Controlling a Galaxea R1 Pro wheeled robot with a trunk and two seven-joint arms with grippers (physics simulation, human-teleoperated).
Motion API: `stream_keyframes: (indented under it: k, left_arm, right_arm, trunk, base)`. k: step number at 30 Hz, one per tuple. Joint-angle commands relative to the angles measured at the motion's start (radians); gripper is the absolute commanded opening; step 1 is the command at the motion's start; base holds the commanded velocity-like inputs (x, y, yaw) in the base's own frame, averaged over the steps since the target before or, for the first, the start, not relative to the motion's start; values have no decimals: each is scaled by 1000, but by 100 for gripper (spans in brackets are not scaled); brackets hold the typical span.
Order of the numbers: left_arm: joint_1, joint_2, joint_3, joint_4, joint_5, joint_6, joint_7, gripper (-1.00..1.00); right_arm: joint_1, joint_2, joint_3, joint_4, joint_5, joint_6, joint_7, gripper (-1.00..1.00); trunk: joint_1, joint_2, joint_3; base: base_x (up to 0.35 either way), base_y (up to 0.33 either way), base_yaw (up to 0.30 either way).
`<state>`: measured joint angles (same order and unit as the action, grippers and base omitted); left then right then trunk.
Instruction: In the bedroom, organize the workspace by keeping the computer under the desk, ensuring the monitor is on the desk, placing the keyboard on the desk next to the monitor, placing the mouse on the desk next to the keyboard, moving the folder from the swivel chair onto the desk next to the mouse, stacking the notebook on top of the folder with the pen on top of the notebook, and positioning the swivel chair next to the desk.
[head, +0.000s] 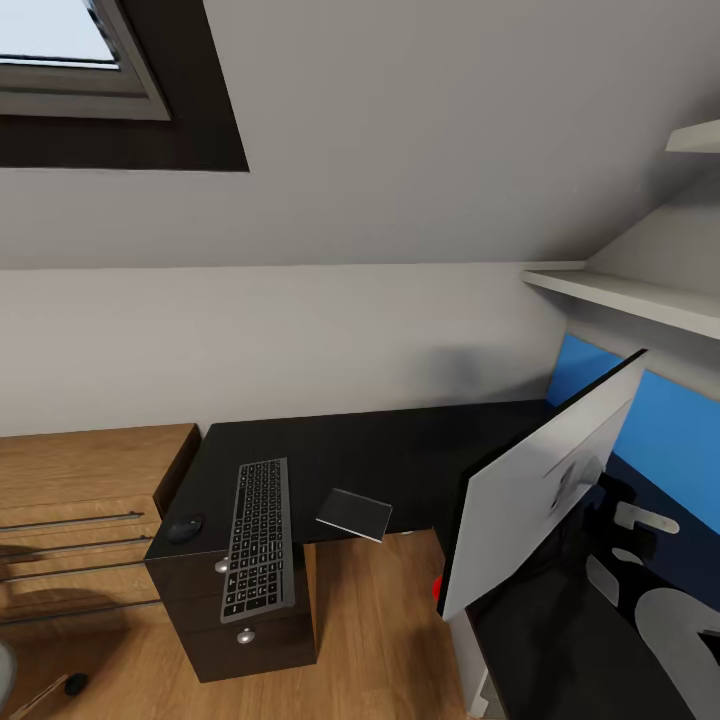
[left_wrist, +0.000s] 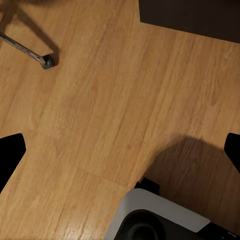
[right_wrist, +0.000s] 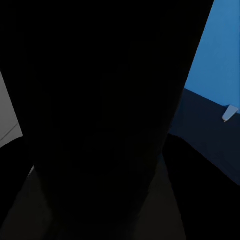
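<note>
A black desk (head: 400, 450) runs along the wall and turns at the right. The grey keyboard (head: 258, 535) lies on its left end, overhanging the front edge. Left of it sits the dark mouse (head: 185, 528). A flat dark grey thing (head: 354, 514), folder or notebook, juts over the desk's front edge. The monitor (head: 540, 490) leans steeply at the right, white back showing. My left gripper (left_wrist: 120, 152) is open over the wooden floor, with one dark fingertip (left_wrist: 10, 155) at each side. The right wrist view is almost all black, with blue wall behind.
A black drawer unit (head: 240, 620) stands under the desk's left end. A wooden dresser (head: 80, 500) adjoins it. A chair leg with caster (left_wrist: 47, 61) lies on the floor. White shelves (head: 630, 295) hang at the right. A small red thing (head: 437, 588) shows below the monitor.
</note>
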<state>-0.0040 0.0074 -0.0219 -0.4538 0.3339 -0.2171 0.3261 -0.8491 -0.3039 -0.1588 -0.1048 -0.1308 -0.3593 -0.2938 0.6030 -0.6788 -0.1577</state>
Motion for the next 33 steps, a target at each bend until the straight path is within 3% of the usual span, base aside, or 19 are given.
stream_keyframes:
  k: [1,33]
  left_arm:
    - [-1,0,-3,0,7,-3,2,100]
    - [-1,2,-3,-2,7,-2,5,100]
  right_arm:
    - [-1,0,11,2,-11,-3,4,-100]
    - [-1,4,18,1,-10,-2,10,-100]
  trunk:
    - [0,-1,-2]
    - [0,-1,-2]
  base:
    - [0,0,0]
    - [0,0,0]
